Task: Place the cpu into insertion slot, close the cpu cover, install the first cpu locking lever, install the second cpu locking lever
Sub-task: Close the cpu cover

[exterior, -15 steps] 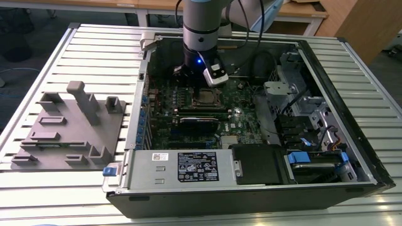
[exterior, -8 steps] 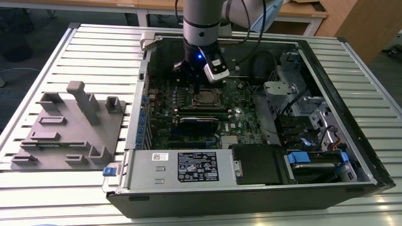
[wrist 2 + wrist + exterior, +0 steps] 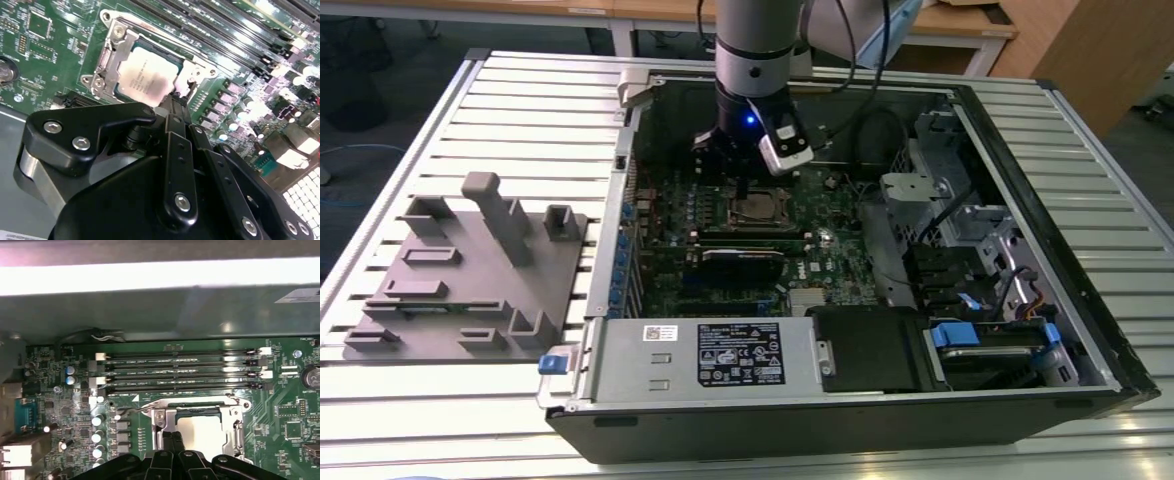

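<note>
The cpu [image 3: 145, 75], a square chip with a dull silver top, lies flat in the insertion slot [image 3: 754, 212] on the green motherboard. The slot's contact field is hidden under it. The cpu cover [image 3: 111, 56], a silver metal frame, lies down around the chip, and its frame [image 3: 235, 422] shows in both wrist views. A thin wire locking lever [image 3: 131, 410] sticks out from one corner of the socket. My gripper [image 3: 175, 107] is shut, its black fingers pressed together, and its tips rest at the edge of the cover beside the chip. In the exterior view the gripper [image 3: 744, 190] hangs straight above the socket.
Several long memory slots [image 3: 175, 370] run just beyond the socket. A black card [image 3: 744, 255] stands close in front of it. The power supply [image 3: 734, 355] and drive bays [image 3: 961, 230] crowd the open case. A grey fixture block [image 3: 467, 270] lies on the table at the exterior view's left.
</note>
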Robot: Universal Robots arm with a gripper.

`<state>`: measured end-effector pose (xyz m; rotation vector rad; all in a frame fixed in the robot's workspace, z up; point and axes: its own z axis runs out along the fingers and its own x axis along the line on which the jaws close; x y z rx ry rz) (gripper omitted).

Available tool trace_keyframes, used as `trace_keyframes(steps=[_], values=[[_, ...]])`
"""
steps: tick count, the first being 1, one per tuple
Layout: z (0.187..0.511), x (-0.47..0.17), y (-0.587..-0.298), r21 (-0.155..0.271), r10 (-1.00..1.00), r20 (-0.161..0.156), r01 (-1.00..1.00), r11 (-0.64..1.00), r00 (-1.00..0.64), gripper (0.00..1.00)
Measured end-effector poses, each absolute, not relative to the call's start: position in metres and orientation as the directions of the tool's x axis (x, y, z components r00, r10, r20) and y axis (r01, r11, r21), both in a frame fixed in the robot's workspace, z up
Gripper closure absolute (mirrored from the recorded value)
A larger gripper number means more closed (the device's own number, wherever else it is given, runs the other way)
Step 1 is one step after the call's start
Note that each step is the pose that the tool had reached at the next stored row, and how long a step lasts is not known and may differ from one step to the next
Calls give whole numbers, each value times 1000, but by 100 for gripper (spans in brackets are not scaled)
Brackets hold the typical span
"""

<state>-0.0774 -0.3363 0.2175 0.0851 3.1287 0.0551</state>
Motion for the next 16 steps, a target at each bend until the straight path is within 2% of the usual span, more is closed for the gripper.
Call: trace_keyframes(steps=[16], values=[[217, -57, -334, 31, 55, -11, 54, 998, -998, 90]])
